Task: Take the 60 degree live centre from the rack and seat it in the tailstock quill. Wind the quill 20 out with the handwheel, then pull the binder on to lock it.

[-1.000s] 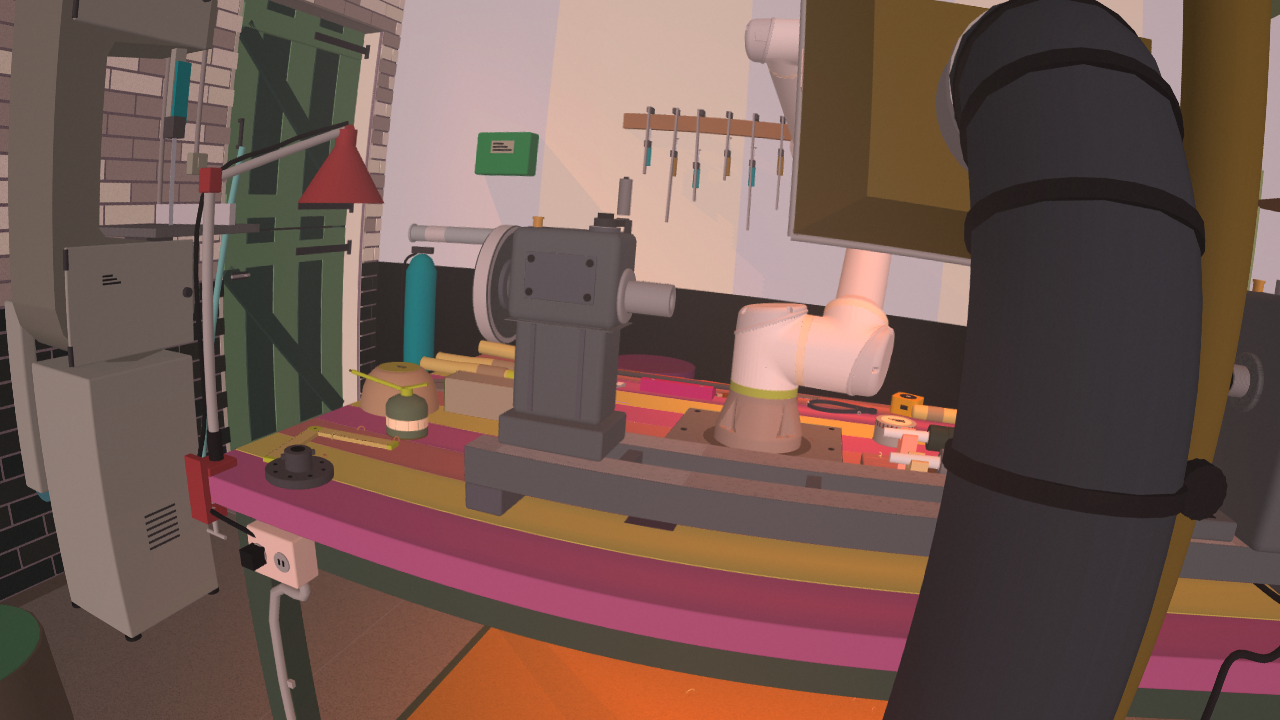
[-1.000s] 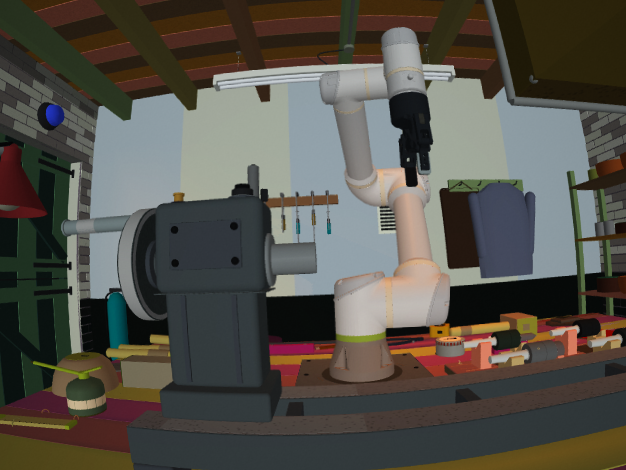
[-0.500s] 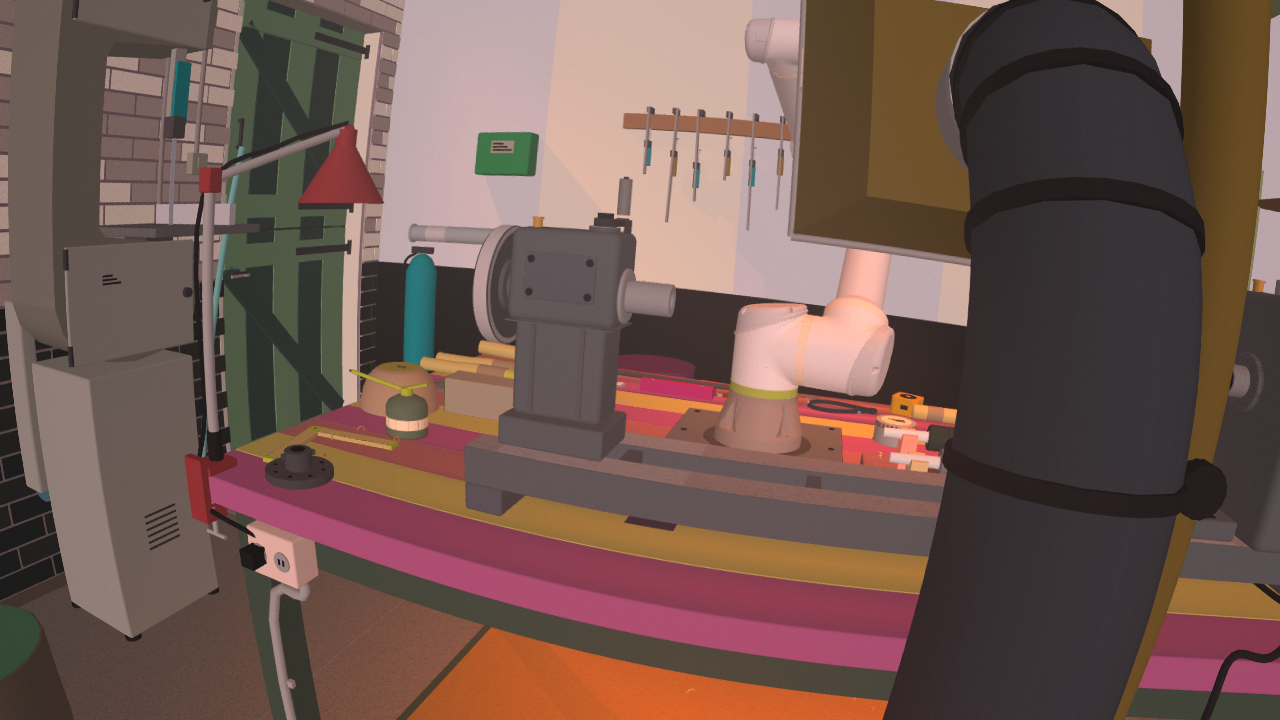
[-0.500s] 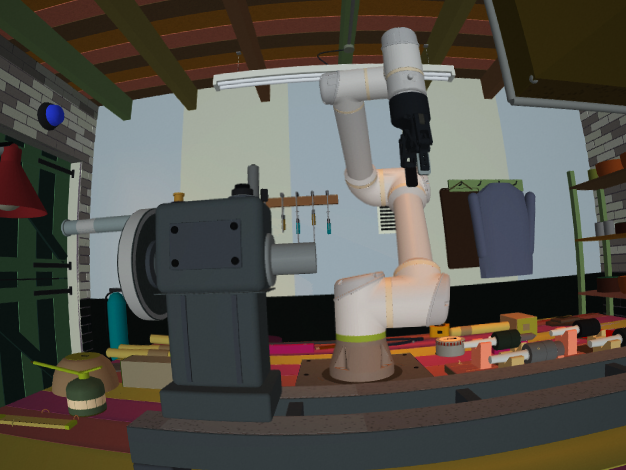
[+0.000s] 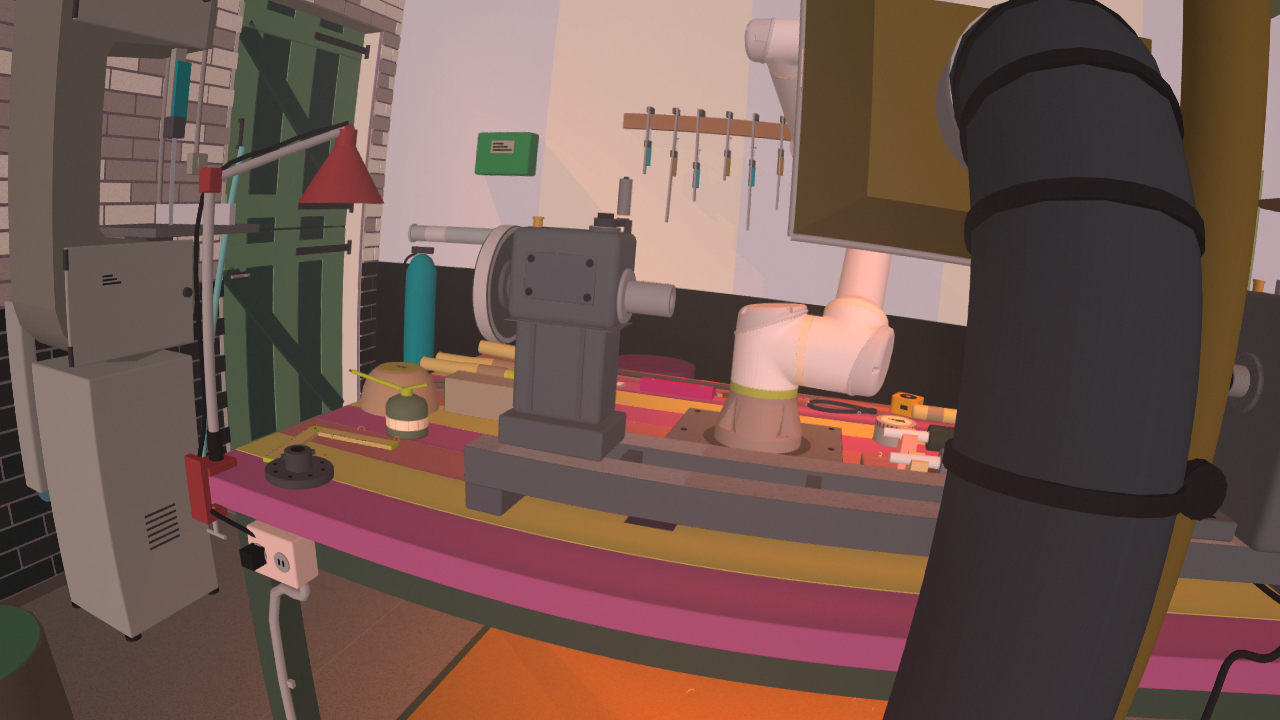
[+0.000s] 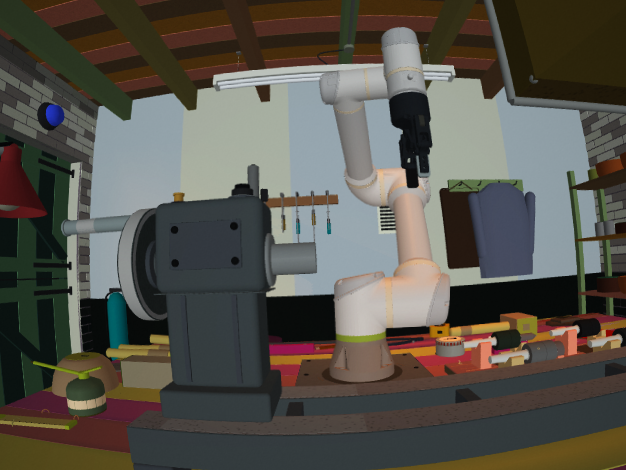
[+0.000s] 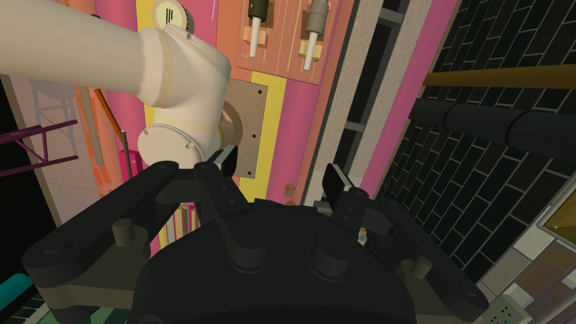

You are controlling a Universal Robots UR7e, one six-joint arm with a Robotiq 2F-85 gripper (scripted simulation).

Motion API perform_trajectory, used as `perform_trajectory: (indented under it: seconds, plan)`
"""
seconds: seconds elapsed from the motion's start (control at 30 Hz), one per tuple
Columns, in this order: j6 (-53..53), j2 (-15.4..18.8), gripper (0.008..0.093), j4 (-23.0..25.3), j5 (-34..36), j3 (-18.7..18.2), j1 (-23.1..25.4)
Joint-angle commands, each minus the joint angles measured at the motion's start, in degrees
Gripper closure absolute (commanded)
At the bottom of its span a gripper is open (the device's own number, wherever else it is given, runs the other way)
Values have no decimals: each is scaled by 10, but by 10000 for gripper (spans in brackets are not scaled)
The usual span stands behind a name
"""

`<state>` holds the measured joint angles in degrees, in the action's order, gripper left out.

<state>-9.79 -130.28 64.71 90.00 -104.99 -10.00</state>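
Observation:
The rack (image 6: 505, 349) on the bench's right part carries centres lying on peach cradles: a black-bodied one (image 7: 254, 24) and a grey-bodied one (image 7: 314, 28), each with a white shank. My gripper (image 6: 413, 174) (image 7: 282, 173) hangs open and empty high above the bench, far above the rack, pointing down. The grey tailstock (image 6: 217, 288) stands on the lathe bed at the left, its quill (image 6: 293, 258) sticking out to the right, the handwheel (image 6: 134, 263) on its left face and the upright binder lever (image 6: 253, 178) on top.
The arm's own elbow (image 7: 181, 121) and base (image 6: 364, 349) sit directly below the gripper. The lathe bed (image 6: 455, 399) runs along the bench front. A thick black duct (image 5: 1065, 376) blocks the right of the side camera. A roll of tape (image 6: 450, 346) lies left of the rack.

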Motion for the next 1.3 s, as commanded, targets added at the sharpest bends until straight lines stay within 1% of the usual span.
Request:
perform_trajectory:
  seconds: [0.0,0.17,0.3,0.47,0.63,0.8,0.97,1.27]
  plan:
    - [1,0,174,0,0,0,1]
    - [13,3,174,3,0,1,13]
    - [37,10,174,8,0,3,38]
    - [90,27,174,20,0,7,90]
    - [162,53,174,39,0,15,163]
    - [246,91,174,62,0,29,246]
    - [329,139,174,89,0,50,329]
    - [455,243,174,132,0,112,455]
